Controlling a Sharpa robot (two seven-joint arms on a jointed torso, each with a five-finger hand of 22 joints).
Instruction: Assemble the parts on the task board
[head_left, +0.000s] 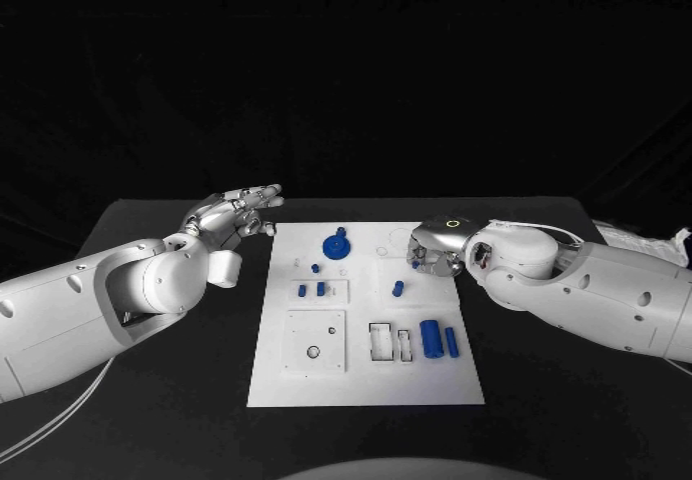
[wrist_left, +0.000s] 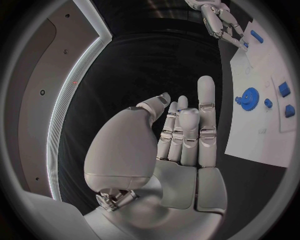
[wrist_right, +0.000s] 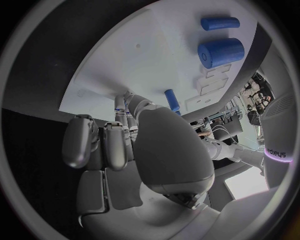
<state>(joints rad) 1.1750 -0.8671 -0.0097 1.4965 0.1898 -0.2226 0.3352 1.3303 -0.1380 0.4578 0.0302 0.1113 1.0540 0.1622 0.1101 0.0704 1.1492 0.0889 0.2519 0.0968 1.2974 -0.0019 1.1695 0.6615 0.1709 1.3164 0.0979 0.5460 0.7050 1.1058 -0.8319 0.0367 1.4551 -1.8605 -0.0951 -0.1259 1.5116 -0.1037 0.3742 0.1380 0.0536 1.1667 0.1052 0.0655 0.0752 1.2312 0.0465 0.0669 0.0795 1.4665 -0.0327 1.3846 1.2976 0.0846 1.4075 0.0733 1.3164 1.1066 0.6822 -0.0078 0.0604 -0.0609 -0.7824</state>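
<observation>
Task board (head_left: 289, 385) between robot hands: left robot hand (head_left: 231, 215) spread, empty; right robot hand (head_left: 433, 250) curled, grip unclear

you see a black table (head_left: 173, 400) under everything, and a crumpled white cloth-like thing (head_left: 645, 242) at its far right edge.

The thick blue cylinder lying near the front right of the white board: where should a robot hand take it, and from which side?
Probably from above, at the middle of its length. The thick blue cylinder lies flat on the white board, so its curved sides are free. A thinner blue rod lies close beside it, so fingers must be narrow there. The right robot hand is nearer and has a small blue part at its fingertips.
</observation>
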